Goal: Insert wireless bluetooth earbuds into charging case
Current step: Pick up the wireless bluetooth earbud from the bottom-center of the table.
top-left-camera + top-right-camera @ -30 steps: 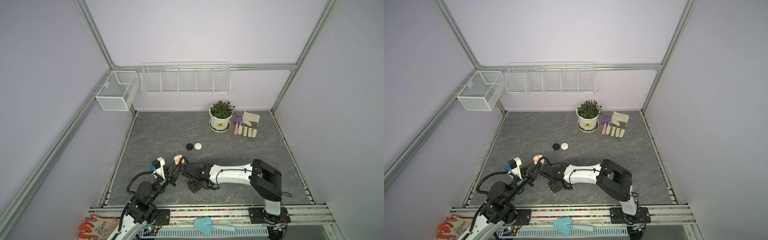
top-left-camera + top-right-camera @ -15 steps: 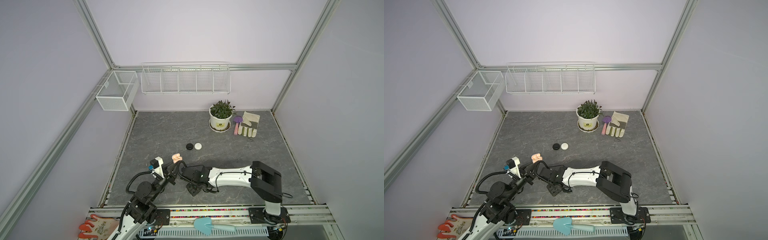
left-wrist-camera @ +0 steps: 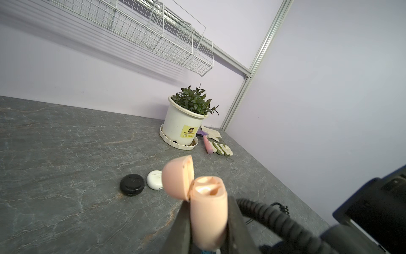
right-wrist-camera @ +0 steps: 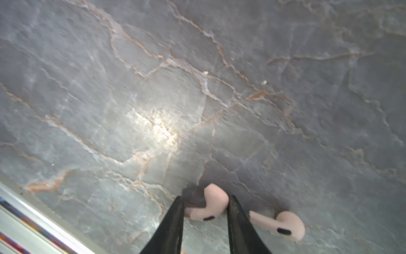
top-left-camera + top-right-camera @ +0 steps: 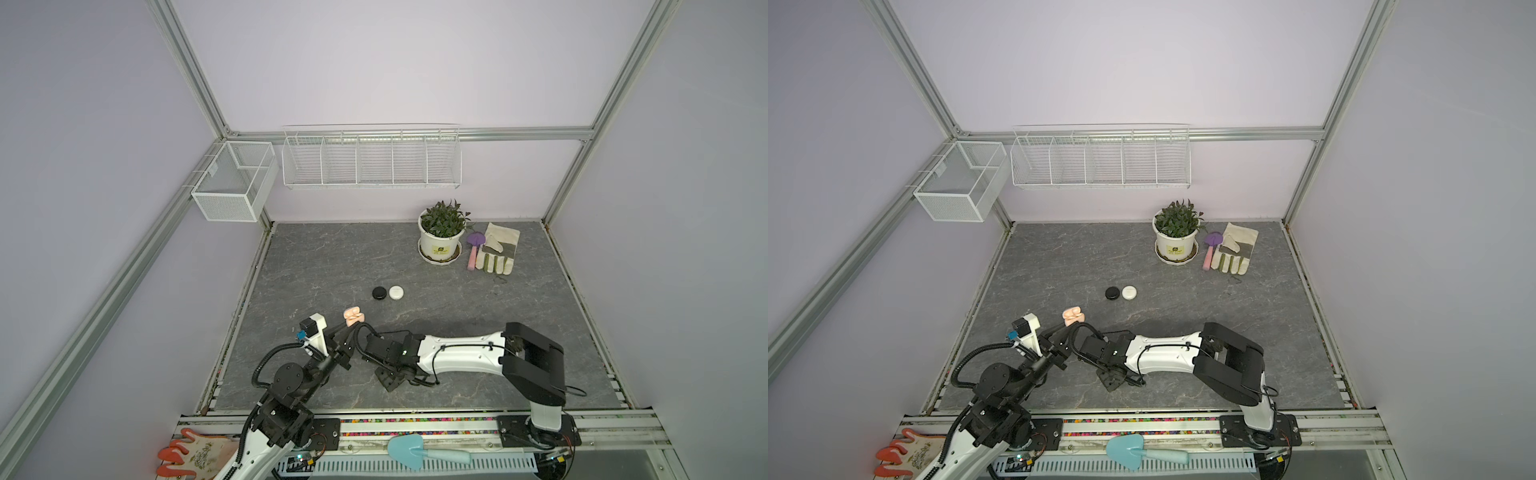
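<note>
Near the front left of the grey stone-patterned worktop [image 5: 332, 257], the left gripper [image 3: 208, 204] is clamped on the body of a pink charging case [image 3: 207, 220] and holds it upright above the surface. Its lid [image 3: 178, 178] is swung back on the hinge, so the two moulded wells inside lie open. Both top views show the case as a small pink shape [image 5: 354, 322] [image 5: 1073, 317] just past the tip of the left arm.

The right arm [image 5: 461, 353] reaches across from the right and points down at the worktop just beside the left arm. In its wrist view, the right gripper [image 4: 206, 196] is partly open, with a dark finger [image 4: 173, 220] on each side of a pink earbud [image 4: 214, 202]. I cannot tell whether that earbud has left the surface. A second pink earbud [image 4: 283, 224] lies flat on the worktop just beside the gripper, outside its jaws.

Further back, towards the middle, a black round case [image 5: 379, 293] and a white round case [image 5: 396, 292] sit side by side, almost touching, with both lids closed. At the back right stands a potted plant [image 5: 441, 237] in a white pot, with a purple-headed trowel [image 5: 473, 249] and a pale work glove [image 5: 498, 253] beside it.
</note>
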`<state>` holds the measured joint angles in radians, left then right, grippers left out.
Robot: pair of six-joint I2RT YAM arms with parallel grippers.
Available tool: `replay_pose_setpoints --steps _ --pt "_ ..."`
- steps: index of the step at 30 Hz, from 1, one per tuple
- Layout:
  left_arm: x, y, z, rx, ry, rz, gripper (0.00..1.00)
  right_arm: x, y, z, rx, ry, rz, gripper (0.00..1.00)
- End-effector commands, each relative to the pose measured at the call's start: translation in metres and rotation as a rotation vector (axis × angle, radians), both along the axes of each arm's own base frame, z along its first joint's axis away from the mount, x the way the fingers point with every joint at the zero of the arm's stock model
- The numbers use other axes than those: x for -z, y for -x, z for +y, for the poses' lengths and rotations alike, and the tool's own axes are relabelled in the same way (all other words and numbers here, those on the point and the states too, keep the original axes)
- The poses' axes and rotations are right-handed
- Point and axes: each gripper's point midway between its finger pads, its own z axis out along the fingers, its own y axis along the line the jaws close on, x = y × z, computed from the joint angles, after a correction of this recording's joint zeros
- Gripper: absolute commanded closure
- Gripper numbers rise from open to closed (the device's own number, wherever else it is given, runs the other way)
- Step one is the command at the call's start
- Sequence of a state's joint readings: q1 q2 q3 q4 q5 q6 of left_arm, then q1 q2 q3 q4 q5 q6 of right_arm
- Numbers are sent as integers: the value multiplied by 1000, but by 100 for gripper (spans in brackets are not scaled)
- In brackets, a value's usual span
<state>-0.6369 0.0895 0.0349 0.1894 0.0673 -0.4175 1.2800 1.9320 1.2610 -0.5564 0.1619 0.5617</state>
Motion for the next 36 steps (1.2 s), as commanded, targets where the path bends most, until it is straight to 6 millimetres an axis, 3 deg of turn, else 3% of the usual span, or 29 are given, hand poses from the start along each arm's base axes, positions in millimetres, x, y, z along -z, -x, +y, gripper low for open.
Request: replay_pose_setpoints --steps 1,11,19,25,36 --pt "-15 3 2 3 29 -41 100 5 8 -21 11 63 15 67" --pt "-14 3 1 2 27 -37 100 6 3 -20 26 46 11 70" --pt "-15 3 1 3 26 -38 100 11 -6 -8 25 30 23 65" --pt "-14 3 1 3 26 -37 100 15 -10 -11 43 48 31 64" --pt "-14 3 1 4 25 -39 100 19 -11 -7 46 60 46 70"
